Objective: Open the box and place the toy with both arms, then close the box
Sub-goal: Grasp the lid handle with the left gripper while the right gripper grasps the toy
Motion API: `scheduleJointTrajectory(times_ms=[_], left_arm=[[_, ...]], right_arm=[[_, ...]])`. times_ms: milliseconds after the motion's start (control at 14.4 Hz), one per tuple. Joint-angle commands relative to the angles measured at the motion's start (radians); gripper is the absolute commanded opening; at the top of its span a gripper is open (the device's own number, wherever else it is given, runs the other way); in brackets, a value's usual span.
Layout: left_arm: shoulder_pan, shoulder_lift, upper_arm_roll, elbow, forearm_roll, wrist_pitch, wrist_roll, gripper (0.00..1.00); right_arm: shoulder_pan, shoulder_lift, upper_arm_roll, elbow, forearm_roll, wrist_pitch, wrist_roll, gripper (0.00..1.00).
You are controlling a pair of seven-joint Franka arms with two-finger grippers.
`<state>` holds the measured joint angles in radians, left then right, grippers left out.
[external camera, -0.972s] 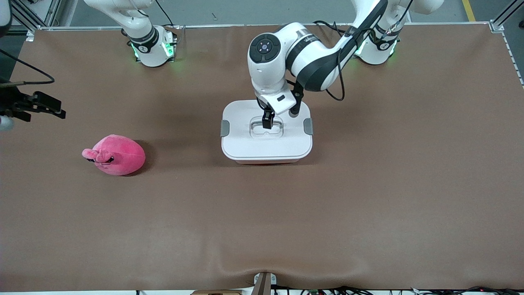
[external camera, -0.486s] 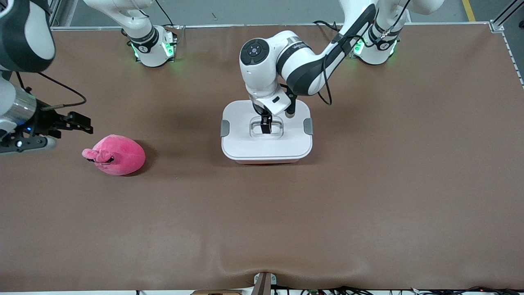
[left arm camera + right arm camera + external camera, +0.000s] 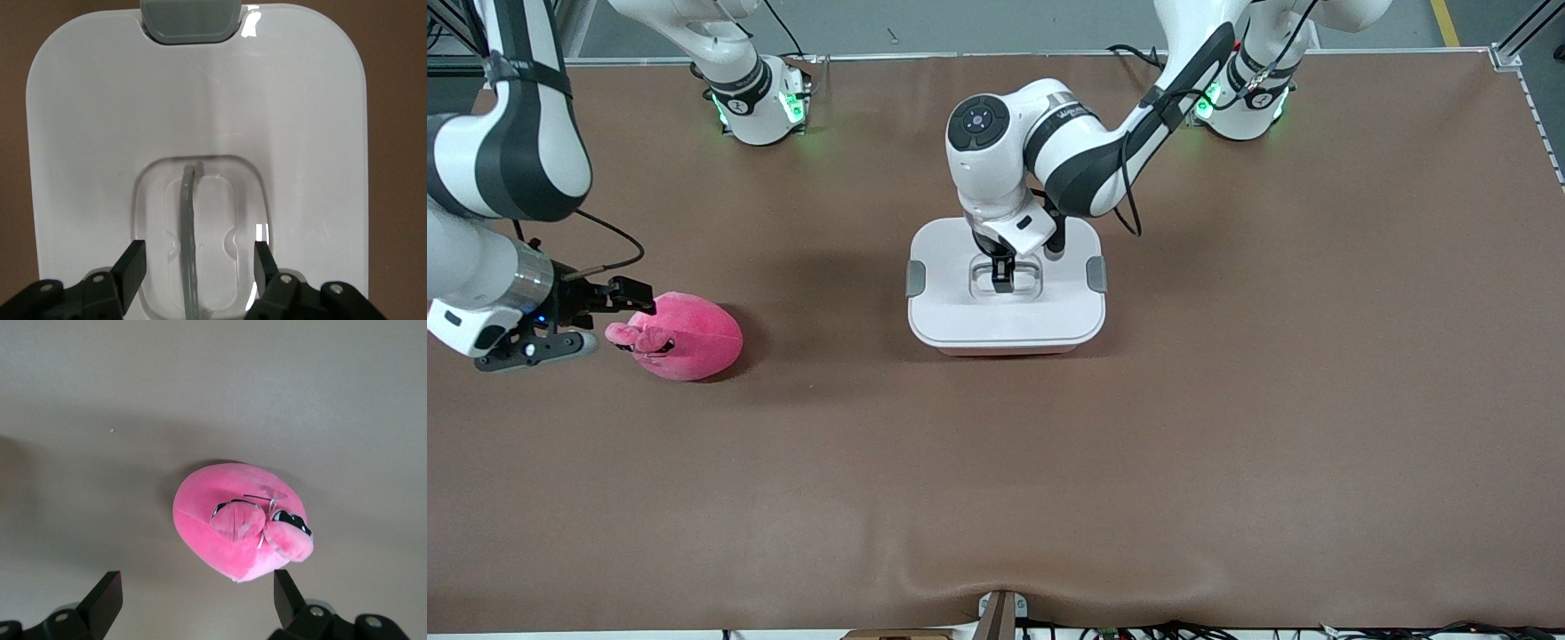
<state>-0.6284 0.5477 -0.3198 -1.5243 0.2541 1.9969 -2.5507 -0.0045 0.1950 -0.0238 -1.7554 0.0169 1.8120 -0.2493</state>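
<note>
Left pincer [image 3: 193,267] sits open around the box [image 3: 1006,307] lid handle [image 3: 189,240]. Right pincer [image 3: 193,600], open, hangs over the toy [image 3: 685,336]. Stiff grey clips [image 3: 915,277] may make fingers slip off.

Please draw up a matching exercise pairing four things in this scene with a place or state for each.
Things:
1. box
2. toy
3. left gripper
4. right gripper

Places or states:
A. fingers astride the grey handle in the lid's recess
B. lying on the table toward the right arm's end
C. open, over the table just beside the pink plush
D. lid on, mid-table

Pairs: 1-D, 2-B, 3-A, 4-C
</note>
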Motion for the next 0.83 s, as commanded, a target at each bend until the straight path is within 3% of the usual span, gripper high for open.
scheduleJointTrajectory(times_ms=[0, 208, 417, 486, 764], left_arm=[[-0.008, 0.006, 0.002, 0.007, 0.024, 0.01, -0.022, 0.61], [-0.008, 0.006, 0.002, 0.004, 0.024, 0.01, -0.019, 0.47], [-0.016, 0.014, 0.002, 0.003, 0.024, 0.008, -0.016, 0.43], [-0.02, 0.014, 0.002, 0.001, 0.024, 0.008, -0.016, 0.42], [-0.021, 0.014, 0.002, 0.003, 0.024, 0.006, -0.013, 0.32]], right_arm=[[-0.023, 0.041, 0.002, -0.003, -0.009, 0.036, -0.021, 1.0], [-0.028, 0.105, -0.013, -0.018, -0.018, 0.084, -0.021, 1.0], [-0.034, 0.106, -0.013, -0.105, -0.025, 0.205, -0.021, 1.0], [-0.034, 0.107, -0.013, -0.117, -0.025, 0.22, -0.021, 0.96], [-0.034, 0.101, -0.013, -0.116, -0.025, 0.193, -0.021, 0.9]])
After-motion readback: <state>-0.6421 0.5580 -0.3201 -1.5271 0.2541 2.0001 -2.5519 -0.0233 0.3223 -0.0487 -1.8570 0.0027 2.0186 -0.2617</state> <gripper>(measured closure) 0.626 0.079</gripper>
